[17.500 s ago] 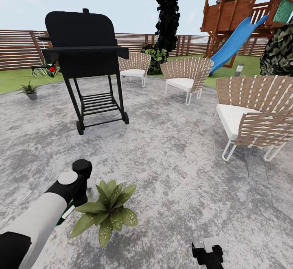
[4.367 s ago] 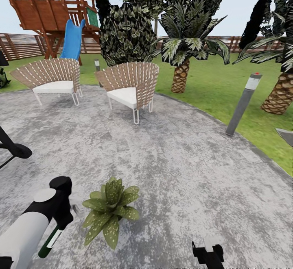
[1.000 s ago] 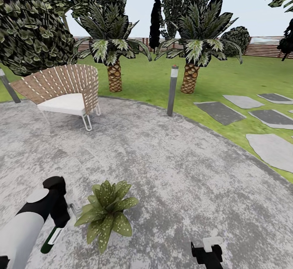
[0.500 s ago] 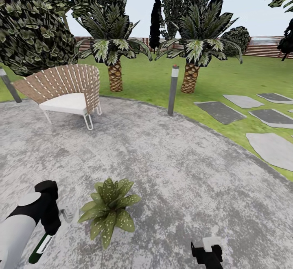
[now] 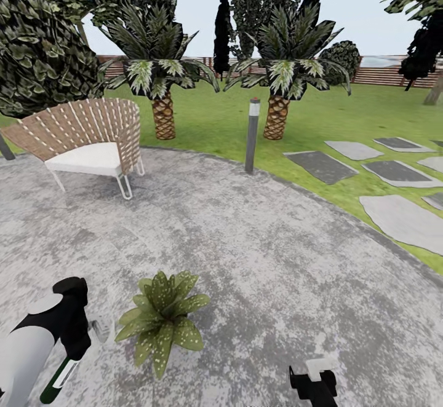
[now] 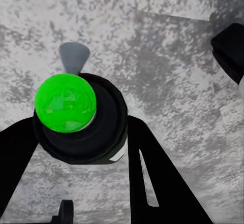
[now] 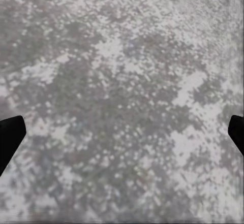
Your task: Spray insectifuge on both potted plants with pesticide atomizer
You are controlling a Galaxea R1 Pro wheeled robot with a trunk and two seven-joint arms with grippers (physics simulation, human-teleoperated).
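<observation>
In the head view my left gripper (image 5: 75, 347) is shut on the pesticide atomizer (image 5: 57, 380), a slim dark green bottle with a white label that slants down toward the lower left corner. The left wrist view shows the bottle's bright green round end (image 6: 65, 102), its black body clamped between the two black fingers (image 6: 157, 183). The broad-leaved potted plant (image 5: 161, 318) stands on the grey patio just right of that gripper, close but apart. My right gripper (image 5: 315, 383) hangs low at the bottom edge, open over bare stone (image 7: 122, 135). The thinner, spikier plant is out of view.
A woven chair (image 5: 92, 142) stands at the patio's far left. A grey lamp post (image 5: 251, 135) marks the patio's edge, with two palm trees (image 5: 278, 87) on the lawn behind. Stepping stones (image 5: 400, 216) lie to the right, a big dark bush (image 5: 37, 56) at the far left.
The whole view has swung to the right, so chair, post and palms sit further left. My left arm has sunk lower and leftward with the bottle; the plant keeps its place beside it.
</observation>
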